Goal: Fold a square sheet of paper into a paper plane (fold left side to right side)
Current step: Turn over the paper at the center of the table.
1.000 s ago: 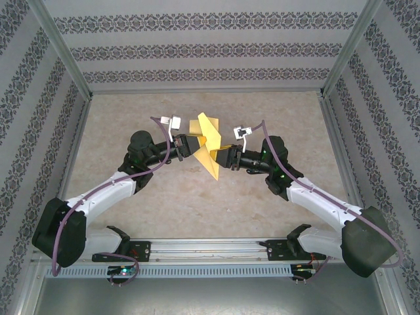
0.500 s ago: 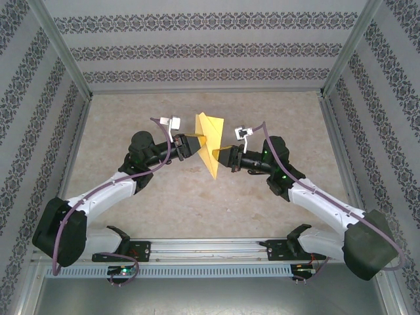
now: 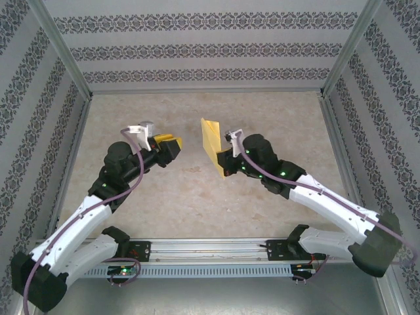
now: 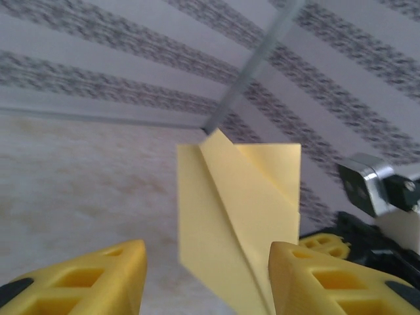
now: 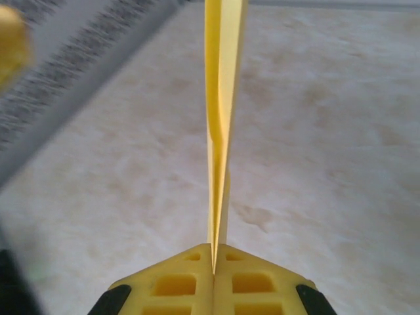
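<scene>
1. The right claw (image 3: 222, 164) is pressed together on the paper plane (image 3: 210, 139). It pinches the end of the folded yellow paper nearest to it and holds it up off the table (image 3: 164, 197).
2. From the right wrist, the two yellow fingers (image 5: 177, 285) of the right claw (image 5: 213, 266) meet with the paper's edge clamped in the seam between them.
3. The paper plane (image 5: 220, 98) runs straight out ahead of this claw, seen edge-on as a thin upright strip with its layers slightly parted.
4. The left claw (image 3: 174, 142) stands with its fingers apart and nothing between them. From above it sits to the left of the paper, with a clear gap between the two.
5. From the left wrist, the left claw (image 4: 207, 252) frames the paper plane (image 4: 230, 203), which hangs ahead of it and faces it broadside.
6. The claw's left finger (image 4: 85, 279) is well clear of the paper. Its right finger overlaps the paper's lower corner in the picture, but the view from above shows them apart.
7. On that broad face a diagonal fold runs from a point at the top down towards the lower right. The upper right corner is square, and the lower part tapers.
8. Just right of the paper, beyond the left claw, is the right arm's wrist camera (image 4: 367, 187).
9. Below both claws lies the mottled beige table (image 5: 328, 131).
</scene>
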Available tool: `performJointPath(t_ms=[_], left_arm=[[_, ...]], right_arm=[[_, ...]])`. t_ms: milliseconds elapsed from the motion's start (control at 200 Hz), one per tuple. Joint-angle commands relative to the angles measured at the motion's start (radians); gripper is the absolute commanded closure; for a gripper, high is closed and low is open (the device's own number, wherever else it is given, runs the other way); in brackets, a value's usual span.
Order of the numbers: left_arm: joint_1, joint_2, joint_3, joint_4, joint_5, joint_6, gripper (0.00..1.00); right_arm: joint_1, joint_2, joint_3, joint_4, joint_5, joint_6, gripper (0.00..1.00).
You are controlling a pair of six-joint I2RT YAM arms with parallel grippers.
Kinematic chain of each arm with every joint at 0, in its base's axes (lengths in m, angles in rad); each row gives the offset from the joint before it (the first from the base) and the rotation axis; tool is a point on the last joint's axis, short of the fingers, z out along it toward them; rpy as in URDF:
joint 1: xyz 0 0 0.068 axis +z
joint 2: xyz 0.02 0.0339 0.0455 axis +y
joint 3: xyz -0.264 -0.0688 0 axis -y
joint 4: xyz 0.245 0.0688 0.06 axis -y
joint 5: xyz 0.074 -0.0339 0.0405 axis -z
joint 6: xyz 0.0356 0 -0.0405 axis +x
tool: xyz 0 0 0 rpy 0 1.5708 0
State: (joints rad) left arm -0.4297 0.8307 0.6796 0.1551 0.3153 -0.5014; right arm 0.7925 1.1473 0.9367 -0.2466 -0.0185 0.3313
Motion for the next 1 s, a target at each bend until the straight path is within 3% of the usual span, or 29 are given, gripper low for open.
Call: performJointPath(t_ms=[0, 195, 420, 685, 899, 994], left_arm=[[0.008, -0.090, -0.034, -0.171, -0.246, 0.094, 0.46], [0.009, -0.234, -0.080, -0.269, -0.435, 0.099, 0.35], [0.011, -0.310, -0.077, -0.375, -0.579, 0.086, 0.33], [0.012, -0.312, -0.068, -0.391, -0.601, 0.086, 0.32], [0.012, -0.290, -0.069, -0.387, -0.590, 0.078, 0.32], [0.012, -0.278, -0.065, -0.384, -0.580, 0.078, 0.31]], right_arm=[[0.083, 0.103, 0.094, -0.272, 0.425, -0.081, 1.00], [0.178, 0.332, 0.243, -0.433, 0.701, -0.031, 1.00], [0.207, 0.615, 0.395, -0.582, 0.795, 0.070, 0.99], [0.225, 0.877, 0.490, -0.654, 0.842, 0.168, 0.98], [0.243, 0.984, 0.523, -0.659, 0.841, 0.187, 0.93], [0.246, 1.011, 0.534, -0.660, 0.813, 0.191, 0.87]])
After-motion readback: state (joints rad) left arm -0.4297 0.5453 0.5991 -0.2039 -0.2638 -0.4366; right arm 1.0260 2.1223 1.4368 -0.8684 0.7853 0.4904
